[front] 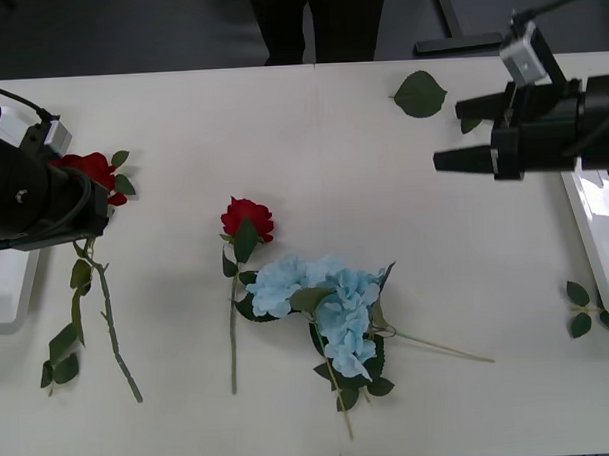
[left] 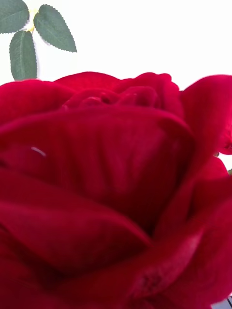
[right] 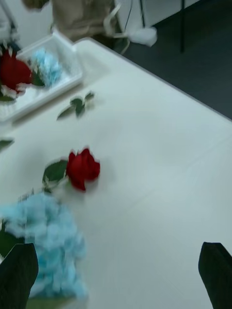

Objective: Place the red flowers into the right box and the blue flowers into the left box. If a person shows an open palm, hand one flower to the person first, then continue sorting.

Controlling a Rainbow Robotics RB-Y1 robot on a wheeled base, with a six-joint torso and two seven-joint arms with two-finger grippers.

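Observation:
My left gripper (front: 79,211) sits at the table's left edge, holding up a red flower (front: 94,169) whose dark red head (left: 111,193) fills the left wrist view at very close range; its stem trails toward the front edge. A second red flower (front: 247,218) (right: 83,168) lies mid-table, beside a clump of blue flowers (front: 325,299) (right: 48,241). My right gripper (front: 448,135) (right: 116,275) hovers open and empty at the right, pointing left. The left box (front: 7,293) (right: 67,79) holds something pale blue. The right box (front: 593,228) shows at the right edge.
A loose green leaf (front: 418,92) lies at the back right, and a small leaf sprig (front: 582,310) lies near the right box. More leaves (front: 61,357) lie at the front left. Bare table stretches between the flowers and the right box.

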